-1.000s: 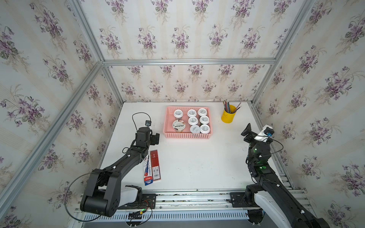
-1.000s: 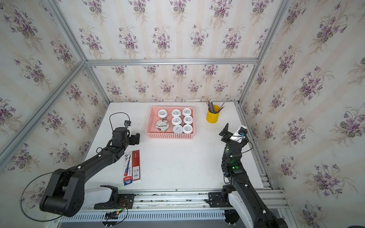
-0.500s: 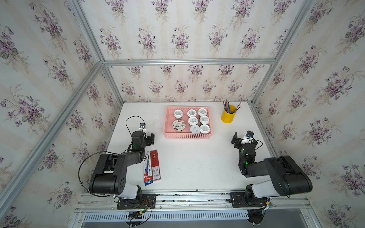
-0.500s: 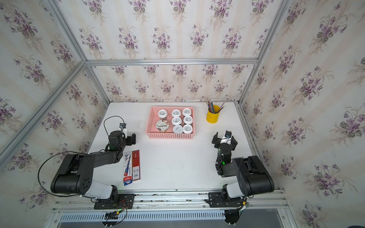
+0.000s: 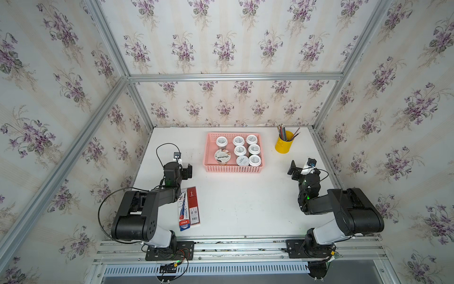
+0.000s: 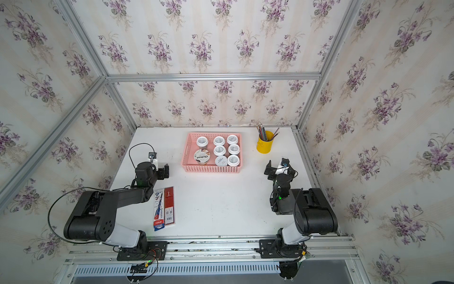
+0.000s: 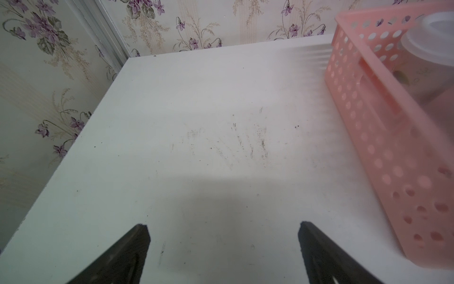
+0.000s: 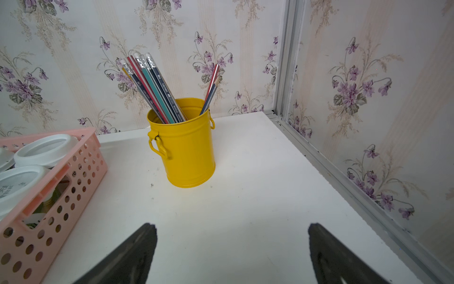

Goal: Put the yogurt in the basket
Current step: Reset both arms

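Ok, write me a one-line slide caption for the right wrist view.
Open jaws above the white table, facing a yellow pencil cup, the pink basket of white-lidded yogurt cups beside it.

White table [image 5: 245, 209], pink basket [image 5: 233, 169], yellow pencil cup [image 5: 283, 145], two flat packets [image 5: 192, 206]

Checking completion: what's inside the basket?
Basket holds seven small white-lidded cups and a Chobani cup. Its floor under them and the cups' contents are hidden.

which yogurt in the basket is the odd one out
The wide cup lettered Chobani, at the left side of the pink basket. The other seven cups are smaller, with white grey-printed lids.
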`<state>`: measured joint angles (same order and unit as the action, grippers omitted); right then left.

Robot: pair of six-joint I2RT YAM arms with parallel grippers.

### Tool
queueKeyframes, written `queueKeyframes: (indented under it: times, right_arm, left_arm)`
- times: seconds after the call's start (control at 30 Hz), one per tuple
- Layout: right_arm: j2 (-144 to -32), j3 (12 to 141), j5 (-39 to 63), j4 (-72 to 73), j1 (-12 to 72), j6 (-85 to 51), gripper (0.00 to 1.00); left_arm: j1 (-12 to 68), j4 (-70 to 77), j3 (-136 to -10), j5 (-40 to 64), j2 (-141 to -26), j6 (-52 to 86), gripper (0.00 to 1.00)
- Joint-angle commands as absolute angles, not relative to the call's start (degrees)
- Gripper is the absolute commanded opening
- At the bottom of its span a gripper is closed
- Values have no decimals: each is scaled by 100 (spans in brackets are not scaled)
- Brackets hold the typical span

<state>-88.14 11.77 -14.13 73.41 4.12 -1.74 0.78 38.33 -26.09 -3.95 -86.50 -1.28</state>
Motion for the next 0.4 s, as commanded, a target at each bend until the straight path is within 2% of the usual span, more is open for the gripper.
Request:
queueKeyframes:
  times: [0.0, 0.03, 0.13, 0.37]
  right_arm:
    - [-8819, 1191, -1365, 7471, 422, -210, 100]
    - [-8822, 1199, -1358, 7455, 422, -211, 100]
    - [-8962, 1596, -359, 6812, 292, -10, 100]
    - [-8784, 1317, -332, 7172, 290, 1, 100]
  left_arm:
    - [79, 3946, -2624, -396, -8649, -97, 99]
    - [79, 3946, -2627, -396, -8650, -97, 99]
    - [79, 3946, -2627, -396, -8650, -105, 99]
    - [81, 3964, -2612, -383, -8640, -114, 99]
